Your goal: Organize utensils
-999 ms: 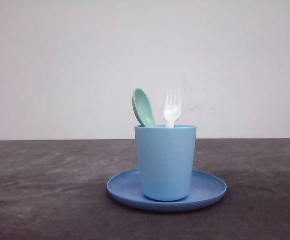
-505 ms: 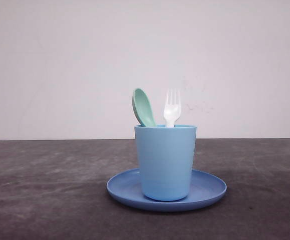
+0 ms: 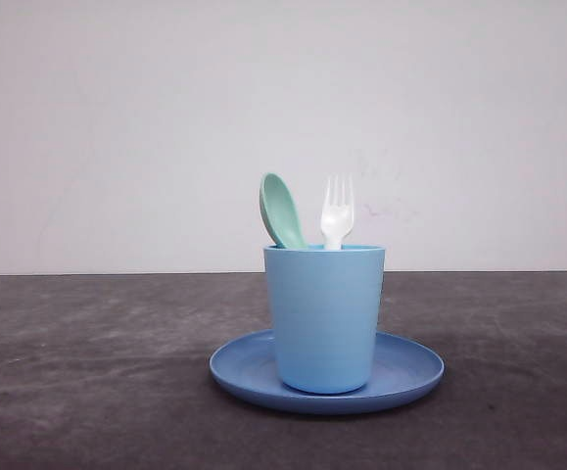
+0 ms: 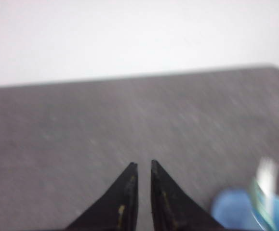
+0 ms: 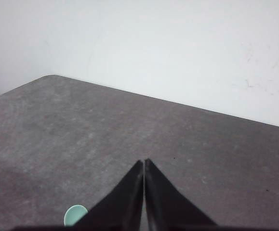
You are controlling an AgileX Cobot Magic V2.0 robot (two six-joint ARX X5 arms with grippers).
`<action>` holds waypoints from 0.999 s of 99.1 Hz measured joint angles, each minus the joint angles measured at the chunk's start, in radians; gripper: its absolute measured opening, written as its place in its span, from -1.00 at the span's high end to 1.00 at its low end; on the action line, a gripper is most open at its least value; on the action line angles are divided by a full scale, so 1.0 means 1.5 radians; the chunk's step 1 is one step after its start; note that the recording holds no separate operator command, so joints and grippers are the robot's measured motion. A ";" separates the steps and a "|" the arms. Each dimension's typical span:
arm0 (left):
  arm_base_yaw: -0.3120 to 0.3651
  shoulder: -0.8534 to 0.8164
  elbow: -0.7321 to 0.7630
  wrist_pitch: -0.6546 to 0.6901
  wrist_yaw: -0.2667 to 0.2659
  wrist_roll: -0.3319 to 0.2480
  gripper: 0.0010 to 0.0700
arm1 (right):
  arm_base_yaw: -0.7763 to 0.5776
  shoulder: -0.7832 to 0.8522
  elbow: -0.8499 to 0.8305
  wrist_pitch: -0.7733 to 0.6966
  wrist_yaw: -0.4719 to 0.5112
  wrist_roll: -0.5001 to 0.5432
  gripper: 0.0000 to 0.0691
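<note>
The mint-green spoon and the white fork stand upright in the light blue cup, heads up above its rim. The cup stands on the round blue plate at the table's middle. In the blurred left wrist view, my left gripper hangs over bare table, its fingers a narrow gap apart with nothing between them. The plate, fork and spoon lie off to one side of it. My right gripper is shut and empty, with the spoon's bowl well away from its fingers.
The dark grey table stretches wide on both sides of the plate. A plain white wall rises behind its far edge.
</note>
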 joint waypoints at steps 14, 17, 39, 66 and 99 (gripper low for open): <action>0.112 -0.014 -0.088 0.058 0.014 0.013 0.96 | 0.000 0.000 0.000 0.000 0.000 0.000 0.99; 0.136 -0.021 -0.111 0.070 0.021 0.015 0.96 | 0.000 0.000 0.000 0.000 0.000 0.000 0.99; 0.285 -0.107 -0.305 0.214 0.108 0.066 0.96 | 0.000 0.000 0.000 0.000 0.000 0.000 0.99; 0.379 -0.240 -0.486 0.271 0.175 0.120 0.96 | 0.000 0.000 0.000 0.000 0.000 0.000 0.99; 0.411 -0.312 -0.573 0.269 0.183 0.125 0.96 | 0.000 0.000 0.000 0.000 0.000 0.000 0.99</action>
